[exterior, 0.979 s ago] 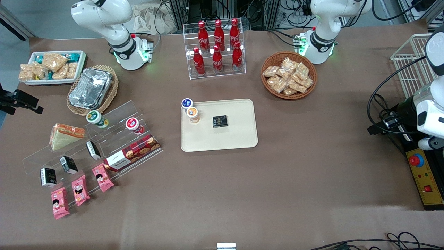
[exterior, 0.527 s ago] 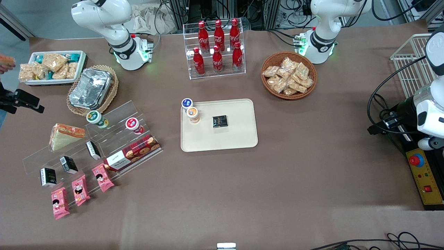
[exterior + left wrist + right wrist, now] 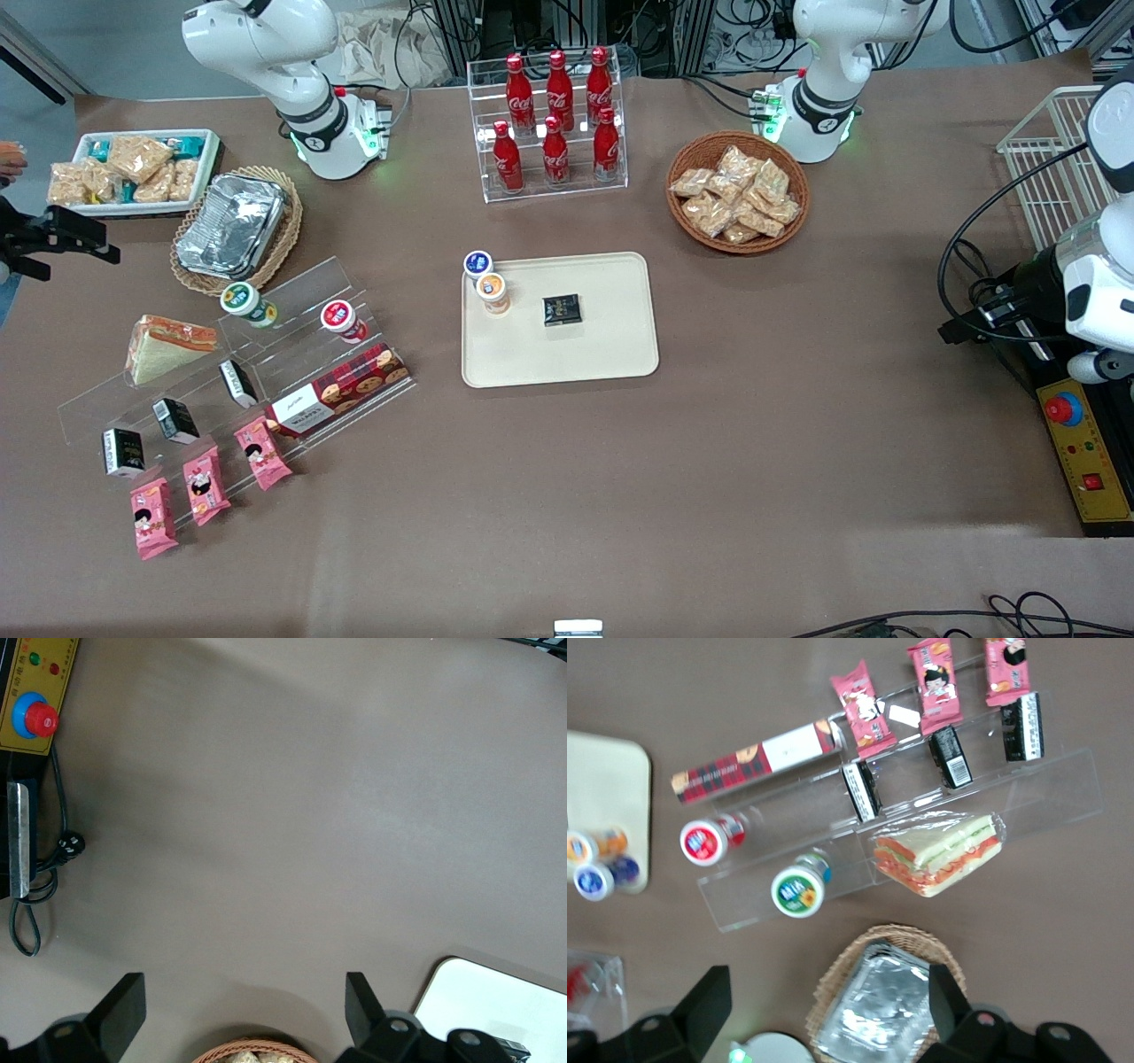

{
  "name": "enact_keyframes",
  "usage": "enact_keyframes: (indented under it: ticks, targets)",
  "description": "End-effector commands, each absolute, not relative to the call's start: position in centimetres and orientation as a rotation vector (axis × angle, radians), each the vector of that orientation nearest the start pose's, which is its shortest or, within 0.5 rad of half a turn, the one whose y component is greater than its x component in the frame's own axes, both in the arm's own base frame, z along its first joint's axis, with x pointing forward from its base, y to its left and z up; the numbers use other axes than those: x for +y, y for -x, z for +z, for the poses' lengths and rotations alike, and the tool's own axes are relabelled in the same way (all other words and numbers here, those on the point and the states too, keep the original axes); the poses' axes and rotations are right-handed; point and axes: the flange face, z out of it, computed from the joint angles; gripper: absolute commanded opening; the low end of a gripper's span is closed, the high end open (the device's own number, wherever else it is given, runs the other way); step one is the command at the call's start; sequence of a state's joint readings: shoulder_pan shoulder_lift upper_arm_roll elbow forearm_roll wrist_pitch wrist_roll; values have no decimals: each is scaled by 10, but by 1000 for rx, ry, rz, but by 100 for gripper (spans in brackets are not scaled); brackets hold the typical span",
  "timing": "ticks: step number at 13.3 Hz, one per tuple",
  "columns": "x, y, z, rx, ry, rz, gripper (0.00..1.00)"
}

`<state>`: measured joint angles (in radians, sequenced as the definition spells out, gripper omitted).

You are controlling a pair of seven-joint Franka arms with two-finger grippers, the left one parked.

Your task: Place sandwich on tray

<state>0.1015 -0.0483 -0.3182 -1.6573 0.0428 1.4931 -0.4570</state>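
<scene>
Sandwich (image 3: 168, 346) on the rack, untouched; tray (image 3: 611, 354) waits. Gripper (image 3: 824, 1010) high above, fingers spread, empty.

Even, bright overhead lighting. Soft short shadows fall beside the tray (image 3: 620, 368) and under the gripper (image 3: 824, 1001), high above the foil container (image 3: 873, 1010), which shows glare. Focus is sharp; mild softness near the sandwich (image 3: 939, 853).

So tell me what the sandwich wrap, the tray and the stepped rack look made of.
Sandwich wrap: clear film, crinkled and glinting. Tray: probably matte cream plastic, with a molded rim. Rack: clear acrylic, it seems; the table shows through. The hand hovers above the foil container, open.
</scene>
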Motion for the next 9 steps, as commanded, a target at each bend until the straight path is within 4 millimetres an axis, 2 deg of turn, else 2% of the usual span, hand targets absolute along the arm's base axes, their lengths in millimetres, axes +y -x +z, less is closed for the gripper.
enact_keyframes:
  ticks: [1,6,9]
  targets:
    - [-138,-507,595,-600,2965,155,99]
    - [-170,-494,564,-967,2842,102,99]
    - [-179,-491,544,-1118,2780,83,99]
